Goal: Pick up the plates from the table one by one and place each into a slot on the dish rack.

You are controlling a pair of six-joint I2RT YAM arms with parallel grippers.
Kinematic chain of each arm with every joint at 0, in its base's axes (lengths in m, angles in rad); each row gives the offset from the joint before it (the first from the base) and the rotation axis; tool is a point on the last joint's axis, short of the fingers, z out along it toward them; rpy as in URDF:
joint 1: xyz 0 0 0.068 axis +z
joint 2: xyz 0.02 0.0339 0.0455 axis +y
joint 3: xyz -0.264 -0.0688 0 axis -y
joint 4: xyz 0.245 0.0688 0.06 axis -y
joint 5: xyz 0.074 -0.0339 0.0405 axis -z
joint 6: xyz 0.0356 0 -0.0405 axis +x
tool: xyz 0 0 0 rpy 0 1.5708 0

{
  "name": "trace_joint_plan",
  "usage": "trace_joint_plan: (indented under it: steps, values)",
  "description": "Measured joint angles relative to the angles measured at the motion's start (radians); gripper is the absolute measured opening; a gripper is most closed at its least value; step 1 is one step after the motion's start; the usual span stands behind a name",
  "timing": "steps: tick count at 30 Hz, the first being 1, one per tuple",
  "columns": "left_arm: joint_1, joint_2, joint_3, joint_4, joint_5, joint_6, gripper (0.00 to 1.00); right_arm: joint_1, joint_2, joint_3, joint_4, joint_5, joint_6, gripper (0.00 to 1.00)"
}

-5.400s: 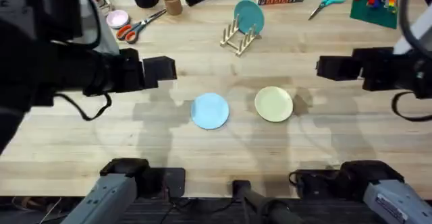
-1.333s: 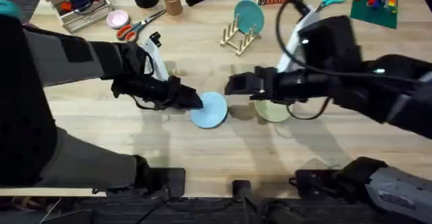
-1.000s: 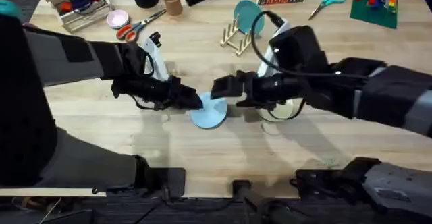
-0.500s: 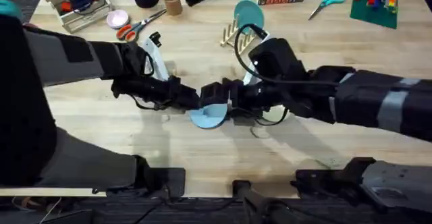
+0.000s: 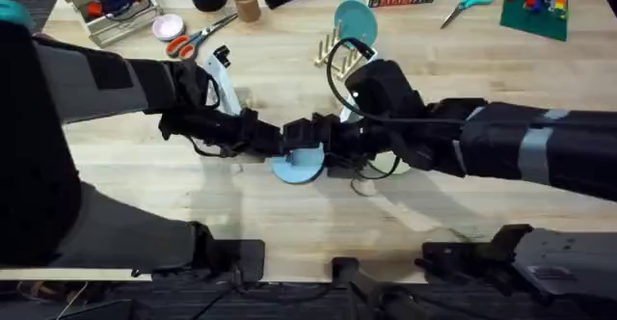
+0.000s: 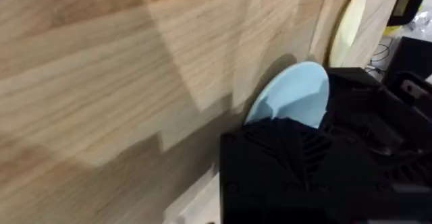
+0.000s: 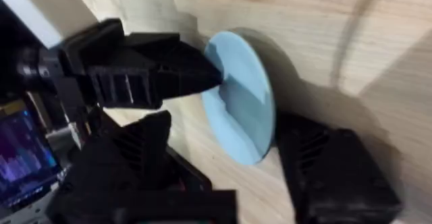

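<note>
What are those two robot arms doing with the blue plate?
Both arms have met at the light blue plate in the middle of the table. The left end effector touches its left edge, while the right end effector straddles it, open. The cream-yellow plate waits alongside. The dish rack already holds a teal plate.

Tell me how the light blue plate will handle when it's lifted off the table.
The light blue plate looks thin, flat and rigid, so probably light and stiff. Its smooth surface may slip between fingers. Even tilted up on the table, its rim leaves little to grip, likely why the left gripper and right gripper both meet it.
</note>
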Motion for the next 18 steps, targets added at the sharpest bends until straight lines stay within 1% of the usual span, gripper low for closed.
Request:
trace_joint_plan:
  steps: [1,3,6,8,9,18]
  values:
    - [0.000,0.000,0.000,0.000,0.000,0.000,0.040,0.000,0.002,0.000,0.003,0.002,0.000,0.863]
    - [0.000,0.000,0.000,0.000,0.000,0.000,0.040,0.000,0.008,0.000,0.008,0.005,0.001,0.741]
    - [0.002,0.000,0.001,0.000,-0.001,0.000,0.041,-0.001,0.021,-0.004,0.003,0.018,0.002,0.501]
    - [0.004,0.000,0.001,0.000,-0.001,0.000,0.041,-0.001,0.031,-0.009,-0.006,0.027,0.001,0.259]
    - [0.016,-0.004,0.005,-0.005,0.000,-0.001,0.040,-0.009,0.025,-0.012,0.012,0.004,0.009,0.044]
    - [0.019,-0.008,0.006,-0.008,-0.002,-0.003,0.041,-0.009,0.020,-0.011,0.016,0.004,0.006,0.034]
